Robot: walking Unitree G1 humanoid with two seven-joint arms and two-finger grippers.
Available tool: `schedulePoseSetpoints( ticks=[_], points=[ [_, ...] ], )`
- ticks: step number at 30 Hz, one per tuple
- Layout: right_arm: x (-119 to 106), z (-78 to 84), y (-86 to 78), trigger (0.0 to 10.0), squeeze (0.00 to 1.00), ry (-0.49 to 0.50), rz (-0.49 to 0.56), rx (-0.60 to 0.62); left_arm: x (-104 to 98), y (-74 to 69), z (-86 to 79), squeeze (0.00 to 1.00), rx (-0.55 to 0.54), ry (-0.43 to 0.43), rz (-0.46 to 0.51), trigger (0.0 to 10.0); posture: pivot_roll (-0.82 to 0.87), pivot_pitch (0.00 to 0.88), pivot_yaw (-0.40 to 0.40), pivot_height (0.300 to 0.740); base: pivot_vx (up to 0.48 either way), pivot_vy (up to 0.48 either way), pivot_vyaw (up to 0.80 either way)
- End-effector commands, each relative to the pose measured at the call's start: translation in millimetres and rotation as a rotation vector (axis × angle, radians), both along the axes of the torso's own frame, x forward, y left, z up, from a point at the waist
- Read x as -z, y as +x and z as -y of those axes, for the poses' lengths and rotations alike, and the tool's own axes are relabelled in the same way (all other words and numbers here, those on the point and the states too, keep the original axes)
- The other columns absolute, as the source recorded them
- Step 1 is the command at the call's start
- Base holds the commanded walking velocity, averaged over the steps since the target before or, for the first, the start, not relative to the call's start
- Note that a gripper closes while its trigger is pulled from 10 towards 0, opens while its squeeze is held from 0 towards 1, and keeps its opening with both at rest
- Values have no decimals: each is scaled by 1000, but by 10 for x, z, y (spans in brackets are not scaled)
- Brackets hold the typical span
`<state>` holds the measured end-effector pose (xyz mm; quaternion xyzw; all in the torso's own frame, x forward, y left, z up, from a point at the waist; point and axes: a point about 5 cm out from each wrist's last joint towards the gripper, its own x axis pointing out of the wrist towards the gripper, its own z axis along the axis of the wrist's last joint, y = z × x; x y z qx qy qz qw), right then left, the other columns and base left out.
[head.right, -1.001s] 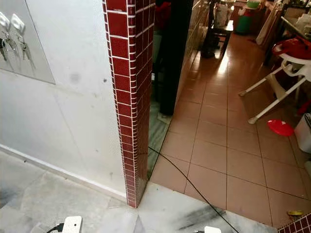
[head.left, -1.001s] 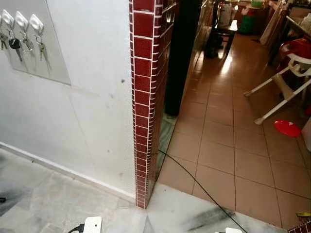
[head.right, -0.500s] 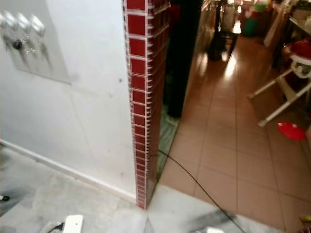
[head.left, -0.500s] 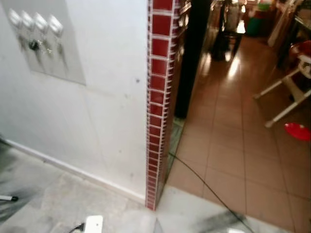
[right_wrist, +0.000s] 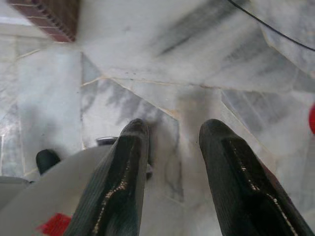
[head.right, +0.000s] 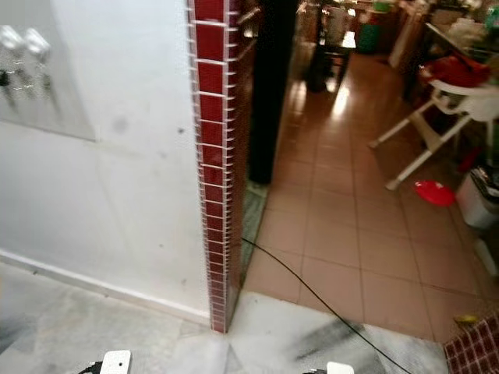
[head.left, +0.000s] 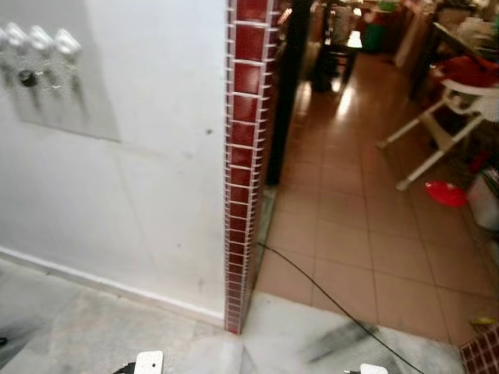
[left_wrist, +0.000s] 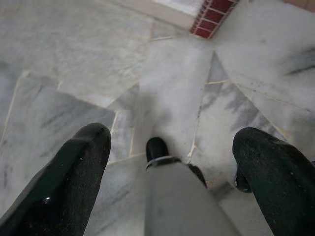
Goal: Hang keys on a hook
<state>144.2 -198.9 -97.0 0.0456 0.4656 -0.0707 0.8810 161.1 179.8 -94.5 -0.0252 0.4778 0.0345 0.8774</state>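
A grey panel [head.left: 58, 93] on the white wall at the upper left carries a row of silver hooks [head.left: 39, 37]. Bunches of keys [head.left: 29, 77] hang from them, blurred. My left gripper [left_wrist: 174, 135] hangs low over the marble floor, open, with nothing between its fingers [left_wrist: 78, 167]. My right gripper [right_wrist: 174, 128] also points down at the floor and is open, with only floor between its fingers [right_wrist: 123, 162]. No keys are in either gripper.
A red-tiled pillar corner [head.left: 245, 156] ends the white wall. Right of it a terracotta-tiled corridor [head.left: 351, 234] runs back, with a black cable [head.left: 327, 300] across the floor, a white high chair [head.left: 448, 117] and a red dish [head.left: 444, 193].
The whole picture has shifted, so the head camera has turned: panel and pillar now sit further left than half a second ago. Nothing in the scene itself has moved.
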Motion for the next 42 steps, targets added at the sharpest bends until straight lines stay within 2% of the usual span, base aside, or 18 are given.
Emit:
schedulePoseSetpoints(
  ticks=[1,42],
  points=[
    [-12,34,19,10000,0,-4,5,13,-2,4,-8,0,7,8,0,10000,-14,0,-28,740,0,0,-738],
    [-15,8,43,10000,0,8,8,21,-16,47,29,0,70,29,0,10000,-16,0,-19,740,0,0,-647]
  ],
)
